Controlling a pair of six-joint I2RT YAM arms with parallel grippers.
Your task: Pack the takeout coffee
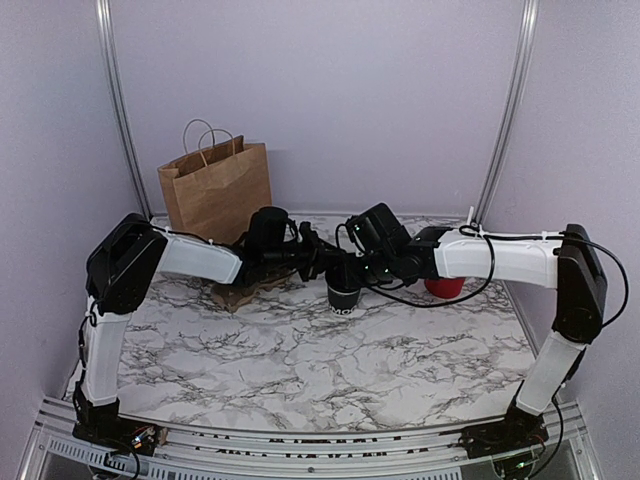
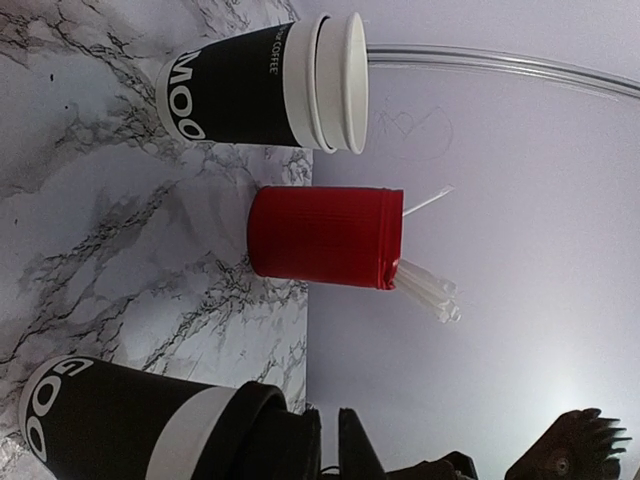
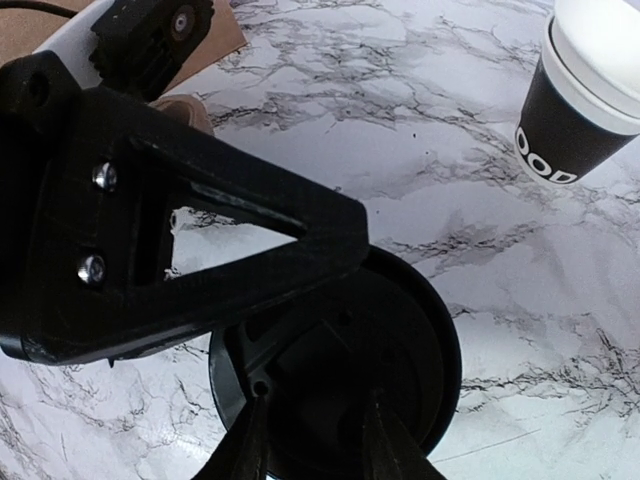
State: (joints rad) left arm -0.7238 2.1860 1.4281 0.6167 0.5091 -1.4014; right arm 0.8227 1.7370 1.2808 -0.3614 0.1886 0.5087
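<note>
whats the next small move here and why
Probably press the black lid down to seat it on the cup: the left tool and right tool meet over it, the lid looks on the rim, and the paper bag stands behind.

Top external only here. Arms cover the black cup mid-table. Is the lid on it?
Observer: Yes. The wrist views show a round black plastic lid sitting on the small black paper cup.
Operator: Gripped from the right?
Observer: No. The right fingers are parted above the lid's middle, with nothing between them.
Operator: More cups around?
Observer: Yes. A nested stack of black paper cups with white rims stands beside a red ribbed cup of white sticks, not touching it.
</note>
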